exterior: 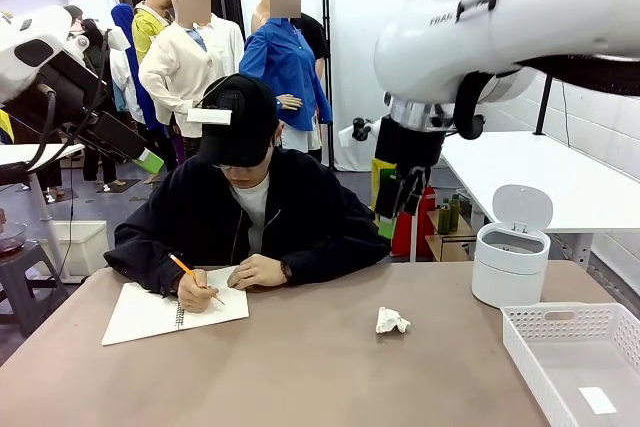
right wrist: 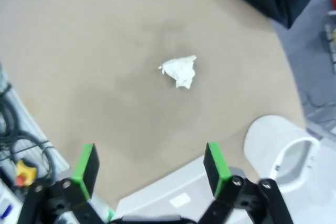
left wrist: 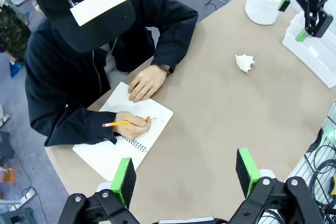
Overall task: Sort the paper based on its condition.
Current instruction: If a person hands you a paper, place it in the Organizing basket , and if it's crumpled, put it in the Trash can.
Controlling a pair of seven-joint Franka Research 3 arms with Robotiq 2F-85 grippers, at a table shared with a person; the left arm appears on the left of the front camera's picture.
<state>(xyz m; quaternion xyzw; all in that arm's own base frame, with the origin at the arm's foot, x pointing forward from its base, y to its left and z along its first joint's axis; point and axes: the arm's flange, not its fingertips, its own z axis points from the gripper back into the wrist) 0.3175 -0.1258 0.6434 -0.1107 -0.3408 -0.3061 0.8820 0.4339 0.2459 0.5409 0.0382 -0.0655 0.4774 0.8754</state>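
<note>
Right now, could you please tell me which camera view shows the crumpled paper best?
The right wrist view: the crumpled paper sits near centre, largest, seen from above. The front view shows it small, side-on; the left wrist view, small and farther off.

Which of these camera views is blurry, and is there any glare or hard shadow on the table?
Right wrist view: soft all over, the crumpled paper smeared at its edges. Left wrist view: sharp, the notebook and its spiral crisp. Front view: soft, even light, no glare or hard shadow on the table.
</note>
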